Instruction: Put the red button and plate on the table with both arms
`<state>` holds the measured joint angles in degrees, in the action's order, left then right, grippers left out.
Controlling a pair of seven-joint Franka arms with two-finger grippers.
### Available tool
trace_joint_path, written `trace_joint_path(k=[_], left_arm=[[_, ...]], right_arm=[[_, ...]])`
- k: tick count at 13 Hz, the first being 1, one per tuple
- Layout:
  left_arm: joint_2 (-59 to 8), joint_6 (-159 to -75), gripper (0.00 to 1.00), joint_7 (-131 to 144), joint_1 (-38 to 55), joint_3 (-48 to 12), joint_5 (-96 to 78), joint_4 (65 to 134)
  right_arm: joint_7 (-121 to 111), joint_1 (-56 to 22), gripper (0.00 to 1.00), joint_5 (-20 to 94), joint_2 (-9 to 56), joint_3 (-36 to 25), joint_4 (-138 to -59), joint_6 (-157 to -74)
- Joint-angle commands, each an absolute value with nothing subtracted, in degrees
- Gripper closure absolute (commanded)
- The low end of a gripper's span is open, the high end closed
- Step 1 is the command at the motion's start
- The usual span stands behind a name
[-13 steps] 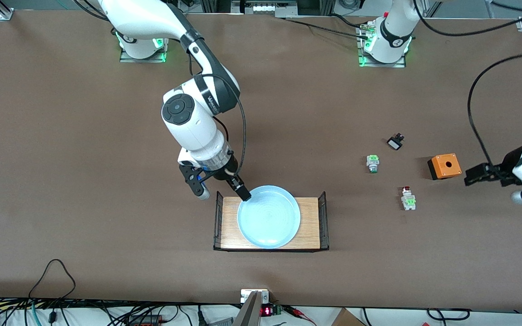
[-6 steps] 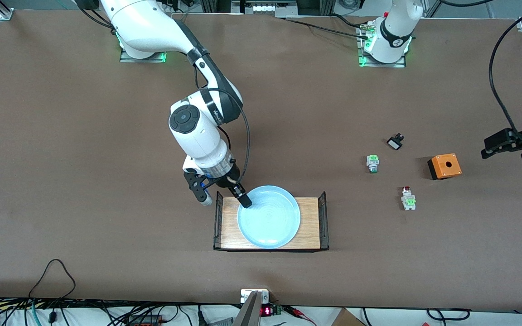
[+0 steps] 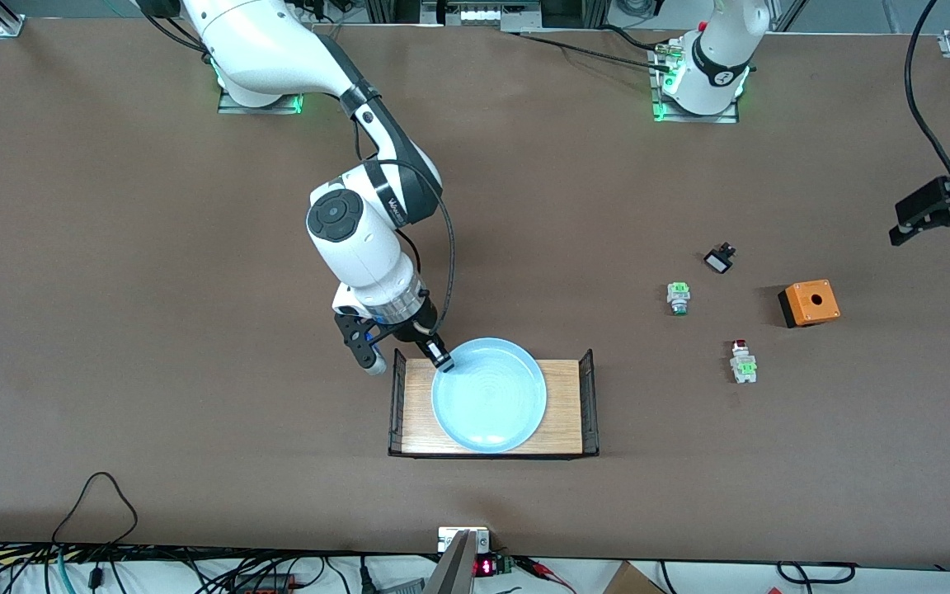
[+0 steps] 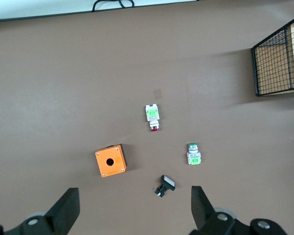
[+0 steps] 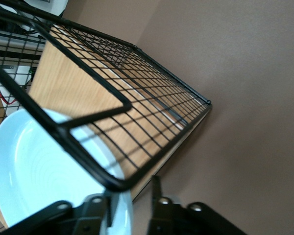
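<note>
The light-blue plate [image 3: 491, 400] lies on a small wooden tray [image 3: 417, 412] near the middle of the table [image 3: 153, 289]. My right gripper [image 3: 442, 360] is down at the plate's rim on the side toward the right arm's base, closing on the plate. In the right wrist view the plate's [image 5: 34, 166] rim runs between the jaws of my right gripper [image 5: 130, 205]. The red button [image 3: 742, 360] lies on the table toward the left arm's end. My left gripper [image 3: 935, 239] hangs open and empty over that end. The left wrist view shows the red button [image 4: 152, 115] well ahead of that gripper [image 4: 133, 196].
The tray's black wire end [image 5: 137, 98] stands close beside the right gripper. Near the red button lie a green-capped switch [image 3: 678, 297], a small black-and-white part [image 3: 719, 260] and an orange box with a hole [image 3: 809, 302]. Cables run along the table's near edge.
The right gripper came down a little onto the plate's rim and its fingers began to close. The left gripper drew away from the orange box toward the table's end.
</note>
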<state>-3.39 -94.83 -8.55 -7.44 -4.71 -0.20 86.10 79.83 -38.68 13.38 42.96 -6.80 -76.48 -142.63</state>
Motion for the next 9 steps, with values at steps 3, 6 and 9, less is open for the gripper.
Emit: trace_joint_path(k=[3,6,9], left_arm=[[-0.9,-94.9,0.00,-7.6,-6.6,-6.4,1.5,89.1],[-0.5,-92.5,0.00,-7.7,-3.2,-1.9,1.5,89.1],[-0.4,-90.0,0.00,-5.6,-2.8,-1.8,1.3,88.7]], right_arm=[[79.9,-38.9,0.95,14.2,43.4,-6.9,-75.1,-142.4],[79.6,-38.9,1.00,14.3,42.3,-6.9,-74.6,-141.9],[78.9,-38.8,1.00,14.2,38.6,-6.6,-74.5,-138.4]])
